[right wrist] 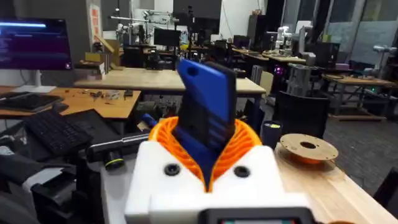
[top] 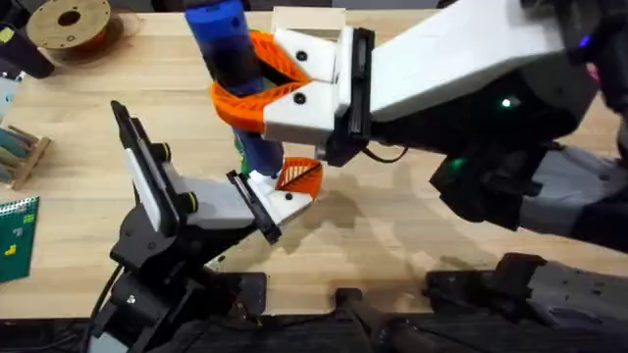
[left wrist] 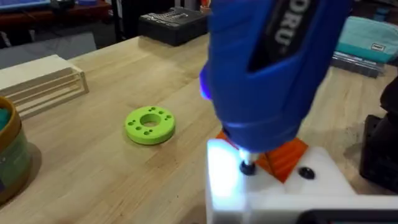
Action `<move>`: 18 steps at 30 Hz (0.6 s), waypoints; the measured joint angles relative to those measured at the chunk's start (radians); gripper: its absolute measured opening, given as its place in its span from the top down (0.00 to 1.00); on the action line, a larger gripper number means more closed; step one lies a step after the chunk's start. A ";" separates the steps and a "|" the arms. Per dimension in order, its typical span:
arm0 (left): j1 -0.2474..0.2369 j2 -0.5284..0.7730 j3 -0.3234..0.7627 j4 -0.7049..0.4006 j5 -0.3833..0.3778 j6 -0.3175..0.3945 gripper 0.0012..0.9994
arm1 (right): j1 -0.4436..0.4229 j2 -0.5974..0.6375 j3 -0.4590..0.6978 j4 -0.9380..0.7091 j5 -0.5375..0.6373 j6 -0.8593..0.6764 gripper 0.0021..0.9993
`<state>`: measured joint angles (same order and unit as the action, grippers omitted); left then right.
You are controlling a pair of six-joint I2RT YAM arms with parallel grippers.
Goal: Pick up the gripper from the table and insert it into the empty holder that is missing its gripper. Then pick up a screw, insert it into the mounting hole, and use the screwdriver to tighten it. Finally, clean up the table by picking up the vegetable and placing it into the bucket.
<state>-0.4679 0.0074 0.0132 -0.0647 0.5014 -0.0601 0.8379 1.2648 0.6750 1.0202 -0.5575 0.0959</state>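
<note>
My right gripper (top: pixel 260 83) reaches across the table (top: pixel 422 235) and is shut on the blue screwdriver (top: pixel 228 49), which stands upright between its orange pads (right wrist: pixel 249 146). The screwdriver (left wrist: pixel 267 68) has its bit on a dark screw (left wrist: pixel 247 167) in the white holder (left wrist: pixel 273 193) of my left gripper (top: pixel 289 186). The orange gripper (left wrist: pixel 283 155) sits in that holder, just behind the bit. The bucket (left wrist: pixel 9 149) shows its olive-yellow wall in the left wrist view. The vegetable is out of view.
A lime-green ring (left wrist: pixel 150 124) lies on the wood beside the screwdriver. A pale wooden box (top: pixel 309 20) stands at the back and a brown filament spool (top: pixel 69 25) at the far left corner. A small wooden rack (top: pixel 20 152) and a green board (top: pixel 15 235) sit at the left edge.
</note>
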 joint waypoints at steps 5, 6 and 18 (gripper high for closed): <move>0.000 0.000 0.000 0.000 0.000 0.000 0.99 | 0.000 0.000 0.000 -0.003 0.000 0.000 0.97; 0.000 0.000 0.000 0.000 0.000 0.000 0.99 | 0.000 0.000 0.000 -0.004 0.000 0.000 0.97; 0.000 0.000 0.000 -0.002 0.000 -0.005 0.99 | 0.000 -0.005 0.003 -0.043 0.017 0.000 0.97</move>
<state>-0.4683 0.0074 0.0132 -0.0666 0.5011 -0.0650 0.8375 1.2594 0.6785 0.9771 -0.5409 0.0959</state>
